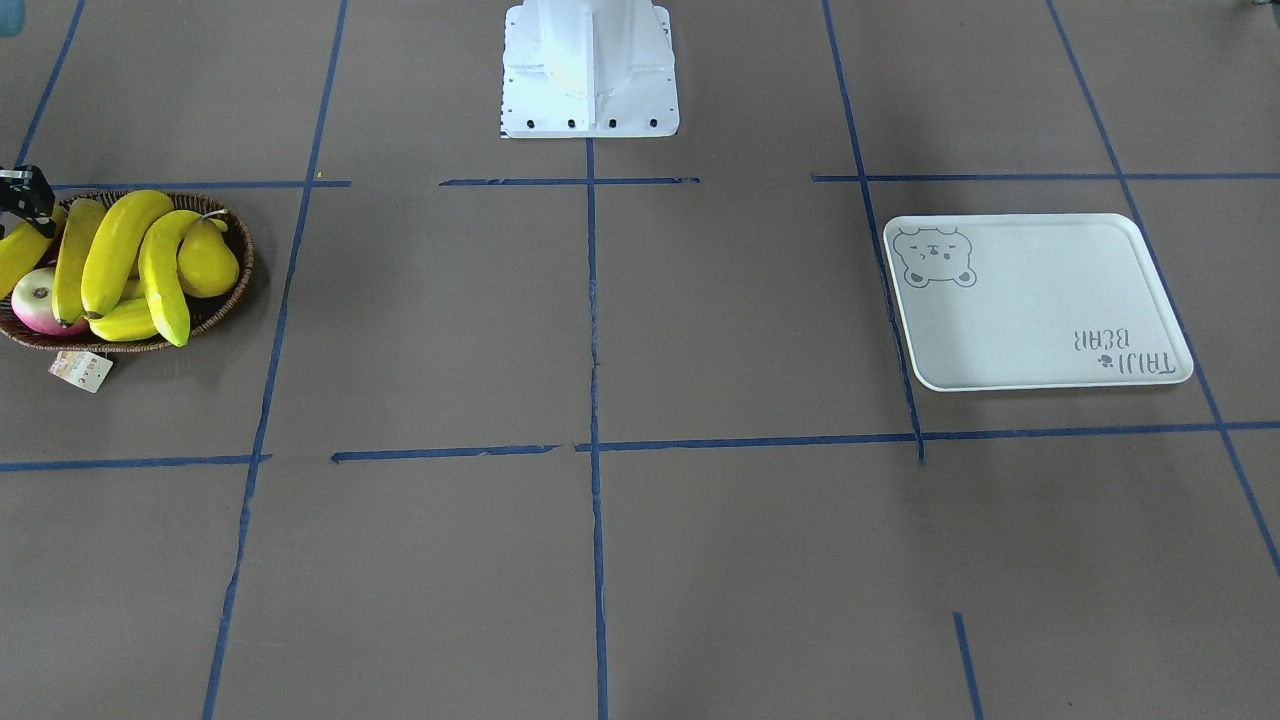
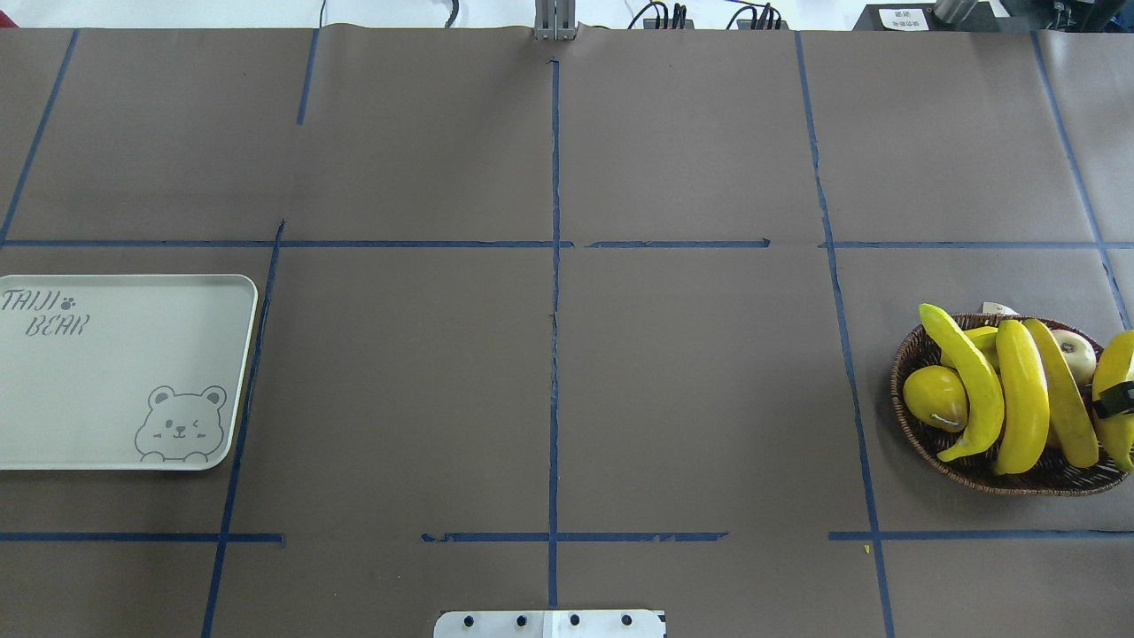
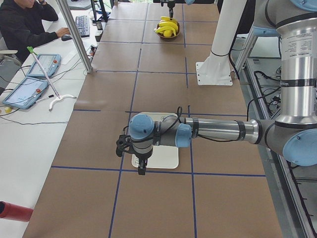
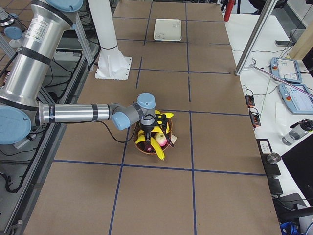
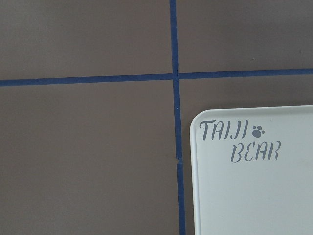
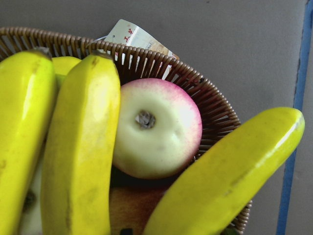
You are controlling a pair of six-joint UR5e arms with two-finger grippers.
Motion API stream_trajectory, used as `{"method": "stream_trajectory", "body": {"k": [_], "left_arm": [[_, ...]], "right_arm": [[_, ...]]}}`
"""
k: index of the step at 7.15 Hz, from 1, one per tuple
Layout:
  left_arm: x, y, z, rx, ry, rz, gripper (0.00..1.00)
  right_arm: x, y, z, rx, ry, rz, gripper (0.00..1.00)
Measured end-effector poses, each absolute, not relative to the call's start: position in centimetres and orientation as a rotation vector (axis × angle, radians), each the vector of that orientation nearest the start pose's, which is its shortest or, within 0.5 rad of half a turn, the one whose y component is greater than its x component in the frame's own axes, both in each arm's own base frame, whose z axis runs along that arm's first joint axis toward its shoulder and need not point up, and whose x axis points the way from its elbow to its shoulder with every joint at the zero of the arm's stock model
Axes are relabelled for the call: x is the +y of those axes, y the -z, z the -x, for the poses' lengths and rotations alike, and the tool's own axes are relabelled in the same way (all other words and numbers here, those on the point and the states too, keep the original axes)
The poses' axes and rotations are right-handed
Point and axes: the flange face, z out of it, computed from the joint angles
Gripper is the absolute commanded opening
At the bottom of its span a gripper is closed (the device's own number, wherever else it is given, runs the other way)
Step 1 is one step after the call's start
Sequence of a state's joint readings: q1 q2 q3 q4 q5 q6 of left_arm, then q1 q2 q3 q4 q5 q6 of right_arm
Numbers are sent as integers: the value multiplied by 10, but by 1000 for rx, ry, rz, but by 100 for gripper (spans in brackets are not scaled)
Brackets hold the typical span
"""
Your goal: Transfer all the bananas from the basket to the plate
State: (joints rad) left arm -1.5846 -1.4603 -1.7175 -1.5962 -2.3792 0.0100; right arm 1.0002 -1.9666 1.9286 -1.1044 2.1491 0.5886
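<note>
Plainly, no fruit has crossed over yet. The brown tabletop (image 2: pixel 549 399) carries the plate (image 2: pixel 115 372) bare at the robot's left end and the basket (image 2: pixel 992 477) full at its right end, well apart. The bananas (image 2: pixel 1023 408) lie heaped side by side across the basket, partly over a pink-and-white apple (image 6: pixel 156 127) and beside a pear (image 2: pixel 935 397), so the top ones look free to lift.

The left claw (image 3: pixel 141 166) hangs over the plate's near edge, probably parked clear of the work. Whether it is released or clenched I cannot tell. The right claw (image 1: pixel 30 200) is down at the basket's outer edge against the outermost banana, seemingly to take that one first. That claw is partly open, but the frame edges cut it off, so I cannot tell whether it is closing or has a grip yet. The basket's paper tag (image 1: pixel 80 370) lies on the tabletop by the rim.
</note>
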Motion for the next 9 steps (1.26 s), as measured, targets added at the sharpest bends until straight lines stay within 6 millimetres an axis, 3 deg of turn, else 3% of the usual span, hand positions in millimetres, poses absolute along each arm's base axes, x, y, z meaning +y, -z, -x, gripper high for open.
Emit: {"method": "stream_trajectory", "body": {"k": [3, 5, 9], "left_arm": [[-448, -631, 67, 807, -22, -71, 100], [-449, -629, 67, 807, -22, -74, 100], [-450, -620, 68, 806, -28, -91, 100]], "right_arm": [[-340, -605, 124, -702, 105, -35, 24], [-340, -609, 124, -698, 103, -29, 52], [-340, -614, 125, -693, 100, -21, 61]]}}
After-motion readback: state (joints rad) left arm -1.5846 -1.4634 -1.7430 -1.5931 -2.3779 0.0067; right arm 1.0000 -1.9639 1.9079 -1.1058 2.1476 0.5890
